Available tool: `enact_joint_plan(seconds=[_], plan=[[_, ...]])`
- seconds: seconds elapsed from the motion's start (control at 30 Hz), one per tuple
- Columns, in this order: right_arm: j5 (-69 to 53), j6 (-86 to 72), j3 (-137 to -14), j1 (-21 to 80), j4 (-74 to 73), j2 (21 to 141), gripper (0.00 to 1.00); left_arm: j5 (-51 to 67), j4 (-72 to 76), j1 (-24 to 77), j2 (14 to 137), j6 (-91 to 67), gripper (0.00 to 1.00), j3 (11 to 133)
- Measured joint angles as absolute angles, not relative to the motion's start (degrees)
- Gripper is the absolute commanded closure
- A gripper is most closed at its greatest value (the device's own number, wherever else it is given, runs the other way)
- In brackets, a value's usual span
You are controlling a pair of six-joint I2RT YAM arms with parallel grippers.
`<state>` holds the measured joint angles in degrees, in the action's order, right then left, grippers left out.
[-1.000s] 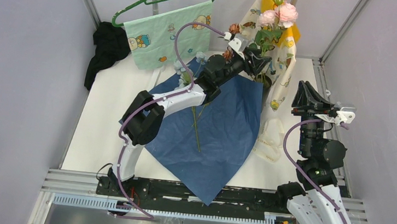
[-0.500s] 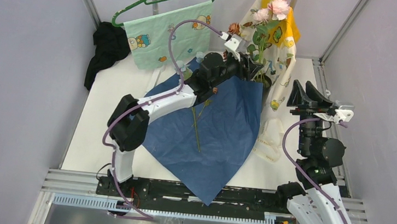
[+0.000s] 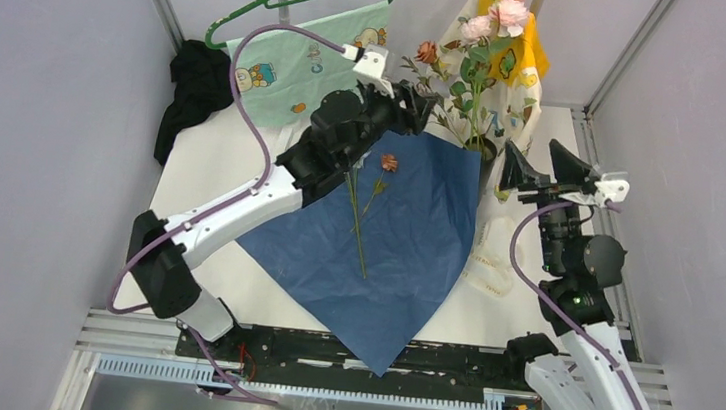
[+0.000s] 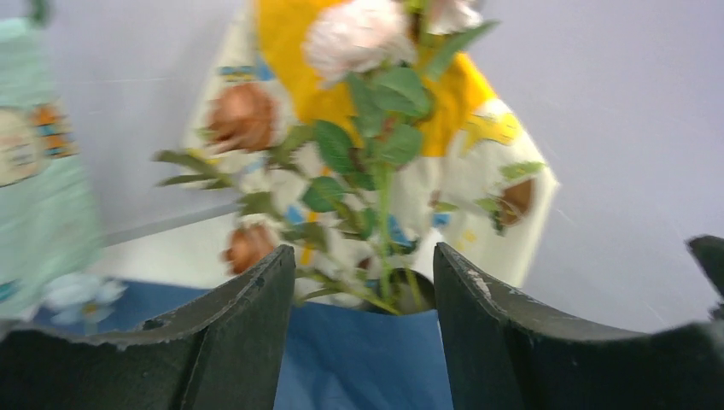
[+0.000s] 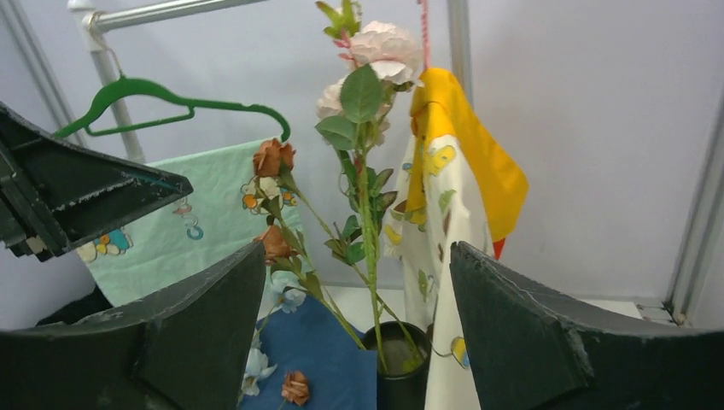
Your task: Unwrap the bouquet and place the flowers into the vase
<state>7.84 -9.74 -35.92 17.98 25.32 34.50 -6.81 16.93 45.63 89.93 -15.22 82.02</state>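
Note:
The bouquet is undone: its blue wrapping paper [image 3: 396, 238] lies spread flat on the table. Pink flowers [image 3: 503, 16] and rust flowers [image 5: 273, 157] stand on green stems in the dark vase [image 5: 397, 363], just past the paper's far right corner. One loose rust flower [image 3: 388, 162] with its stem lies on the paper, and pale blue blooms [image 5: 256, 363] lie near it. My left gripper [image 3: 421, 105] hangs open and empty to the left of the vase [image 4: 418, 295]. My right gripper [image 5: 357, 249] is open wide, facing the vase from its right.
A mint cloth on a green hanger [image 3: 304, 49] hangs at the back. A yellow and white patterned garment [image 3: 522, 100] hangs right behind the vase. A black cloth heap [image 3: 194, 88] sits at the back left. Cream ribbon [image 3: 492, 268] lies beside the paper's right edge.
My left gripper has drawn back leftward from the vase, leaving the stems standing in it. The right gripper has opened wide and shifted left toward the vase.

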Motion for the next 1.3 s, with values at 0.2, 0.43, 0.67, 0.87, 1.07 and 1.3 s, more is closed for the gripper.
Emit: enact_joint_plan(seconds=[0.2, 0.43, 0.67, 0.87, 1.07, 1.3], plan=[[-3.4, -10.5, -44.3, 18.0, 23.0, 45.0, 0.17, -22.8, 3.7, 44.3, 87.4, -16.6, 0.31, 82.0], [-11.6, -10.5, -53.1, 25.6, 16.8, 59.4, 0.23, -24.0, -5.9, 32.2, 85.1, -28.3, 0.31, 70.7], [-12.4, -8.0, -65.6, 38.1, 7.6, 74.5, 0.3, -33.0, -10.9, 27.9, 74.3, -30.2, 0.27, 68.6], [-9.8, -6.2, -74.2, 43.1, -1.3, 88.4, 0.38, -35.0, -9.3, 21.2, 63.8, -32.1, 0.27, 68.6], [-5.7, -5.4, -81.2, 45.3, -9.3, 103.3, 0.53, -34.1, -8.7, 20.6, 63.8, -32.6, 0.27, 68.6], [-1.4, -4.5, -92.2, 45.3, -17.8, 117.8, 0.58, -31.4, -8.9, 20.6, 65.4, -32.6, 0.27, 66.9]])
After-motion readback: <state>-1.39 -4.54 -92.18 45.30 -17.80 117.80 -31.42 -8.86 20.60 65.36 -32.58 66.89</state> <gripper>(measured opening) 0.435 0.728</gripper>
